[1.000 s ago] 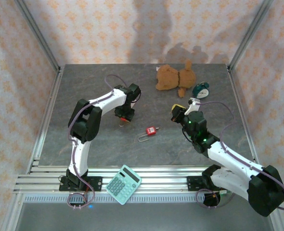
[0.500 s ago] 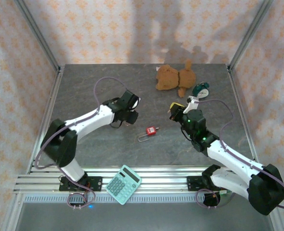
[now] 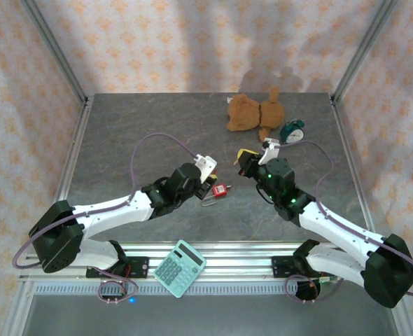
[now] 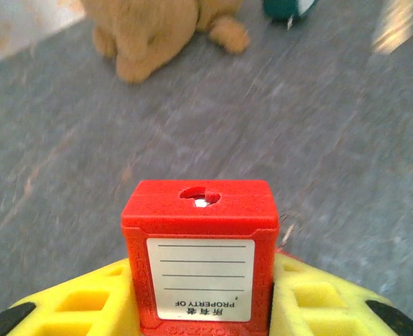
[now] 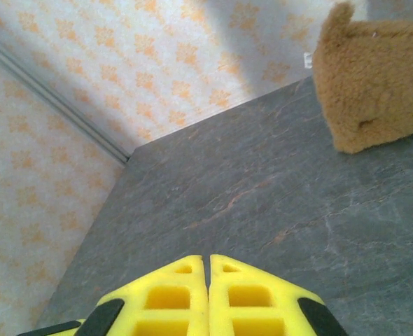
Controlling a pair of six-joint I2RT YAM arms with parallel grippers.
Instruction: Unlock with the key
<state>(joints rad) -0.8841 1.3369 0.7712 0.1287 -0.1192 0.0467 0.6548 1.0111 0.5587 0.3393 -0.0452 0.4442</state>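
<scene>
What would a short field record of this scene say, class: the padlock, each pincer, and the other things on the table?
lock: red padlock, clamped between yellow pads, keyhole end turned up, in view of the wrist camera, "PROPERTY OF" label facing it
left pincer: shut on the red padlock
right pincer: pads together, apart from the padlock; whether anything thin sits between them cannot be told
far side of table: brown plush toy, teal alarm clock
near rails: teal calculator
</scene>
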